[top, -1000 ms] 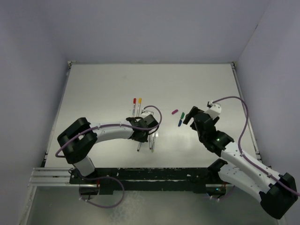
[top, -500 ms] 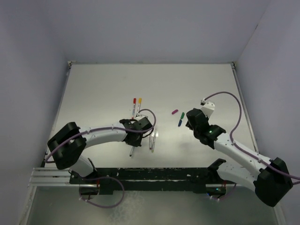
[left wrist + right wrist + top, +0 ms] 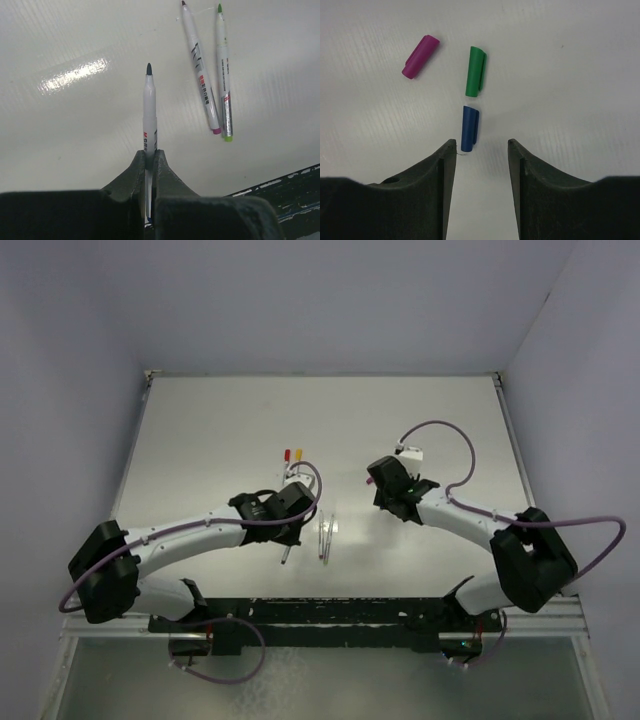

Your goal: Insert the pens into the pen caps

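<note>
**Inspector:** Surface?
**Assistant:** White table, some glare.
**Inspector:** Lying on it?
**Assistant:** Magenta-ended pen and green pen, both uncapped, side by side. Blue cap and green cap nearly in line, apart. Magenta cap off to one side. Farther back, red-capped pen beside yellow-capped pen, barrels partly hidden.

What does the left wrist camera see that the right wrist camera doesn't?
Only the left wrist view: the left tool shut on a dark-tipped pen, plus two loose pens lying side by side, a pink-ended pen and a green pen.
Only the right wrist view: the right tool, fingers apart and holding nothing, with a blue cap just ahead, then a green cap and a purple cap.
Both: the white table and dark tool fingers.
</note>
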Controlling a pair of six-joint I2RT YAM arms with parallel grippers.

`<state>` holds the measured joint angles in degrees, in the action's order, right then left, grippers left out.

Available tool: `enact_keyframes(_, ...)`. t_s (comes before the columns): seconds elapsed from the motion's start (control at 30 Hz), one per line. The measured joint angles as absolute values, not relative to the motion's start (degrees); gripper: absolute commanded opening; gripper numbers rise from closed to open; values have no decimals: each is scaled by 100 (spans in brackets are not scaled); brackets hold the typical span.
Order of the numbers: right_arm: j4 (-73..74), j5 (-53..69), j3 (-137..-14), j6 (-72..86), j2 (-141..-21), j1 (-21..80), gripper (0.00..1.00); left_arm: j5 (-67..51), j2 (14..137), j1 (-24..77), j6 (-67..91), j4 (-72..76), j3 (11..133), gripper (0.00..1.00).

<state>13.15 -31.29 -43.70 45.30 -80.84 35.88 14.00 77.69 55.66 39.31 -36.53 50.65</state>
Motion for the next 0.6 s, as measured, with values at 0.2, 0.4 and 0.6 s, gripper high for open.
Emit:
enact_keyframes(0.2,1229,-3026,-4637,4519,-8643,3588,48,1317,7660,5566,3745,-3350,4982,0)
enact_keyframes(0.4,1188,-3022,-4831,4521,-9061,3588,47,1203,7660,5566,3667,-3208,4978,0)
enact_keyframes(0.6,1168,-3022,-4995,4523,-9376,3588,45,1173,7660,5566,3638,-3183,4976,0)
